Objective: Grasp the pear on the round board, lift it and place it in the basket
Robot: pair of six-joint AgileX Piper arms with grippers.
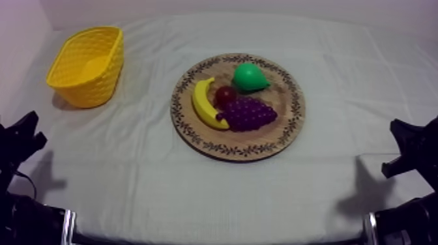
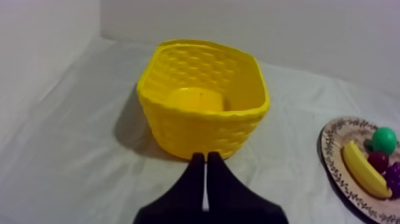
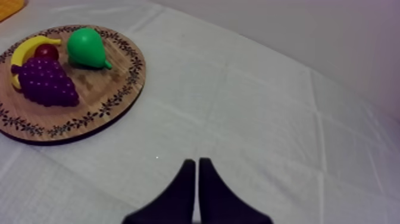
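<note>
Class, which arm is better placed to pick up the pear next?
Probably the right. The pear sits on the wooden board's right half, open toward the right gripper; the left gripper faces the yellow basket, the banana in its way.

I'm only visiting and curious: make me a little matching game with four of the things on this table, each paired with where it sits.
Things:
1. green toy pear
2. curved yellow toy banana
3. purple bunch of toy grapes
4. yellow woven plastic basket

Places:
A. off the round wooden board with patterned rim, at the far left of the cloth-covered table
B. on the board, at its far side
C. on the board's left side, nearest the basket
D. on the board, just right of the banana

Pairs: 1-B, 2-C, 3-D, 4-A.
</note>
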